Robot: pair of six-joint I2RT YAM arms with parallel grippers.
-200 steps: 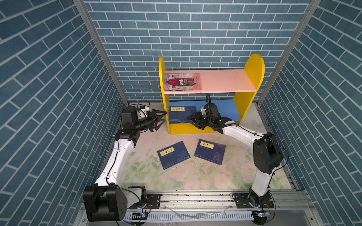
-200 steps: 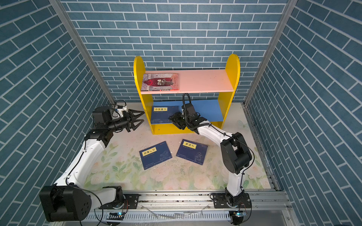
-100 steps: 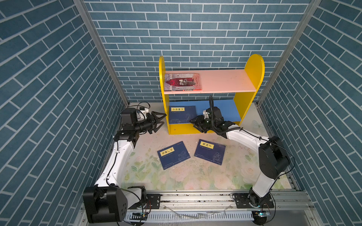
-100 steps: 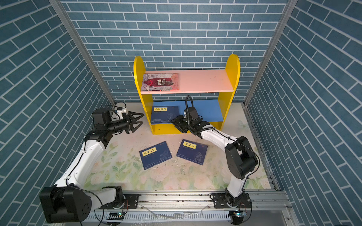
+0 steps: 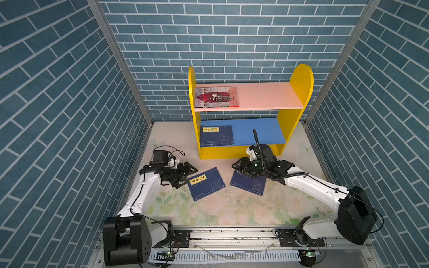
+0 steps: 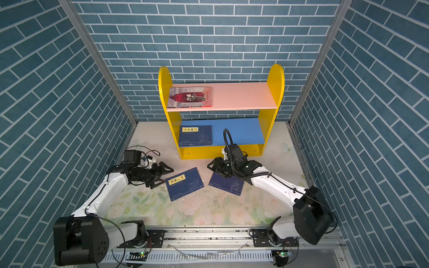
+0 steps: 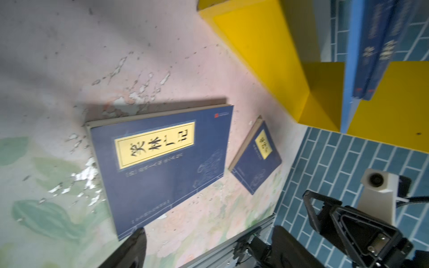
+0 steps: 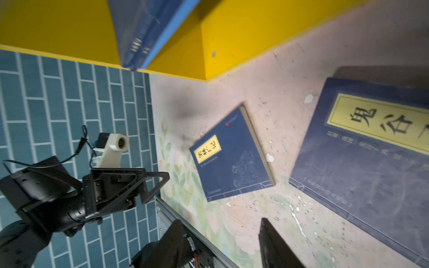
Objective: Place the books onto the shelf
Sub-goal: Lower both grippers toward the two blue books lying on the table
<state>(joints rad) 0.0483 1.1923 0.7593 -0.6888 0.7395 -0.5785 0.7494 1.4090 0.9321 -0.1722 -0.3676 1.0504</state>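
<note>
Navy covers mark the two books on the floral mat (image 5: 209,213). The left gripper (image 5: 189,178) hangs low with its jaws spread wide and empty. The left floor book (image 5: 206,184) lies flat at its 3 o'clock, with its near corner just beside one jaw's tip; I cannot tell whether they touch. A narrow strip of bare mat parts it from the right floor book (image 5: 249,185). The right gripper (image 5: 235,169) hovers over that book's 11 o'clock corner, jaws partly apart with nothing between them, and the cover runs out toward its 5 o'clock. From both books toward 6 o'clock the mat is open up to the rail (image 5: 232,234). At 12 o'clock stands the shelf (image 5: 300,92), its yellow base close to both books. Two stacked navy books (image 5: 217,135) fill the left end of the blue board (image 5: 260,132), and the grey-and-red book (image 5: 217,97) the left end of the pink board (image 5: 264,95). Each board's right half is free.
</note>
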